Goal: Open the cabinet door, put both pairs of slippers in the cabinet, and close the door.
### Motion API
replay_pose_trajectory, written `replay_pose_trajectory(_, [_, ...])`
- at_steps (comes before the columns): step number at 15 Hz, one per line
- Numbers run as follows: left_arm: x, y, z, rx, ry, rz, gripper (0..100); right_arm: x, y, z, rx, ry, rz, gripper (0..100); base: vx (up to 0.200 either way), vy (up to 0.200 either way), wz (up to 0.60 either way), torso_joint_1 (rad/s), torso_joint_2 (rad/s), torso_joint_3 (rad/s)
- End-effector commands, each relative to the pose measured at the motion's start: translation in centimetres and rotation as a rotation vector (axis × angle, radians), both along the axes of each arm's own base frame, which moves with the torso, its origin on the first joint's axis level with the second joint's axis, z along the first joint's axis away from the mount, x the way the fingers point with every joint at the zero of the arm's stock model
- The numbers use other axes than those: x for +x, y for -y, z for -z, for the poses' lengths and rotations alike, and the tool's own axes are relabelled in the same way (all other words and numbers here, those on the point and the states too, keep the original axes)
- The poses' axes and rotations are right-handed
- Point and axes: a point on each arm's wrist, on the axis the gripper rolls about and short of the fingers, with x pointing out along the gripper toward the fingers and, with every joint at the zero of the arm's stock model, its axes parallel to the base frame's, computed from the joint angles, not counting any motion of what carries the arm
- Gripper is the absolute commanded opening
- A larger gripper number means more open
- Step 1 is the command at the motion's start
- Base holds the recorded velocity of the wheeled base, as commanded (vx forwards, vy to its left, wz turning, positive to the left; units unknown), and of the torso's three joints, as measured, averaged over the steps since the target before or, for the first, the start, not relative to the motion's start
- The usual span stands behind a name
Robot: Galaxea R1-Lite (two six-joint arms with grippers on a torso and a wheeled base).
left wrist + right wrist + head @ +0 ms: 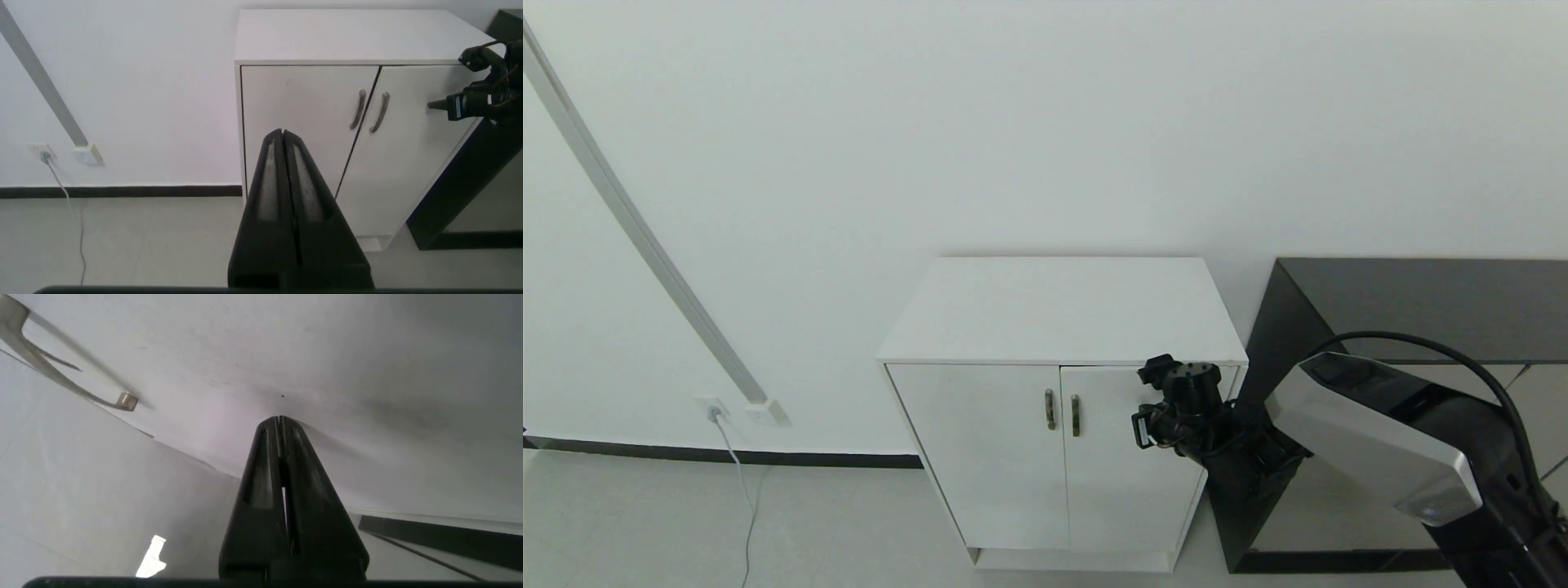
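Note:
The white cabinet stands against the wall with the left door shut and the right door slightly ajar. Its two metal handles meet at the middle seam. My right gripper is held up against the right door, to the right of the handles. In the right wrist view its fingers are shut and nearly touch the door panel, with one handle off to the side. My left gripper is shut on nothing and hangs well back from the cabinet, facing the left door. The right gripper also appears in the left wrist view.
A dark low unit stands right beside the cabinet. A wall socket with a hanging cable and a slanted white cable duct are on the wall to the left. Bare floor lies in front.

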Motion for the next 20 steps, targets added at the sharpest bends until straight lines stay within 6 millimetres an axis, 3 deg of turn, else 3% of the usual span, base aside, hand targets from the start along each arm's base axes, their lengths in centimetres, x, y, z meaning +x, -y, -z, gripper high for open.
replay_pose_trajectory(1, [0.0, 0.0, 0.0, 0.000, -0.001, -0.001, 0, 0.2, 0.0, -0.1, 0.003, 0.005, 0.003, 0, 0.000, 0.000, 0.00, 0.000, 0.00, 0.000])
replay_pose_trajectory(11, [0.0, 0.0, 0.0, 0.000, -0.001, 0.000, 0, 0.7, 0.3, 0.0, 0.004, 0.010, 0.017, 0, 0.000, 0.000, 0.00, 0.000, 0.00, 0.000])
replay_pose_trajectory(13, [0.0, 0.0, 0.0, 0.000, -0.001, 0.000, 0, 0.0, 0.7, -0.9, 0.007, 0.012, 0.017, 0, 0.000, 0.000, 0.00, 0.000, 0.00, 0.000])
replay_pose_trajectory(15, [0.0, 0.0, 0.0, 0.000, -0.001, 0.000, 0, -0.9, 1.4, -2.0, 0.013, 0.015, 0.022, 0, 0.000, 0.000, 0.00, 0.000, 0.00, 0.000])
replay_pose_trajectory(20, [0.0, 0.0, 0.0, 0.000, -0.001, 0.000, 0, -7.0, 7.6, -5.0, 0.018, 0.040, 0.100, 0, 0.000, 0.000, 0.00, 0.000, 0.00, 0.000])
